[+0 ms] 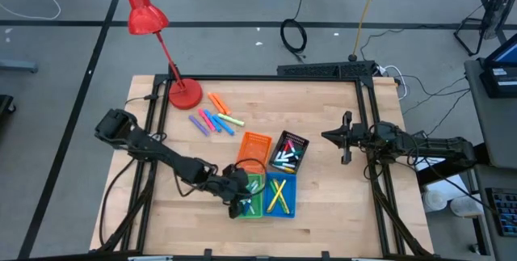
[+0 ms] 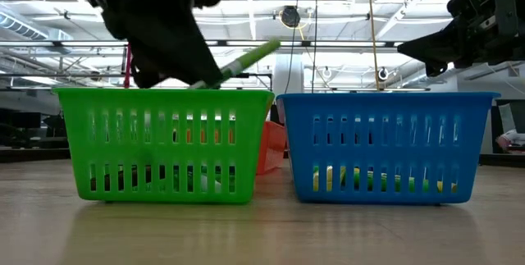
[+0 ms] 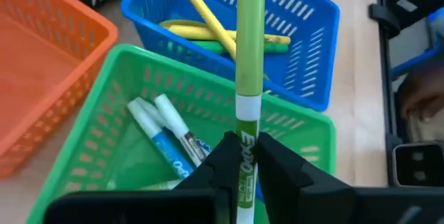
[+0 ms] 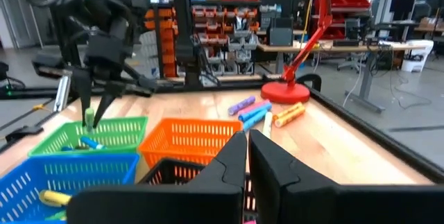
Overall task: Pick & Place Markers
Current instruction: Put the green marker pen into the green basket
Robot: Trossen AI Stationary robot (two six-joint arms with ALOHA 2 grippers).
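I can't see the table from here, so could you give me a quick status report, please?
Left gripper shut on green marker, over green bin. Right gripper shut, empty, waiting at table's right. Loose markers remain near lamp.

The wooden bench [image 1: 323,196] carries four small bins clustered together: orange [image 1: 254,146], black [image 1: 290,151], green [image 1: 254,196] and blue [image 1: 280,195]. Loose markers [image 1: 215,119] lie beside a red lamp's base [image 1: 184,94].

Left pincer [image 3: 244,156] clamped; right pincer [image 4: 248,148] closed, raised.
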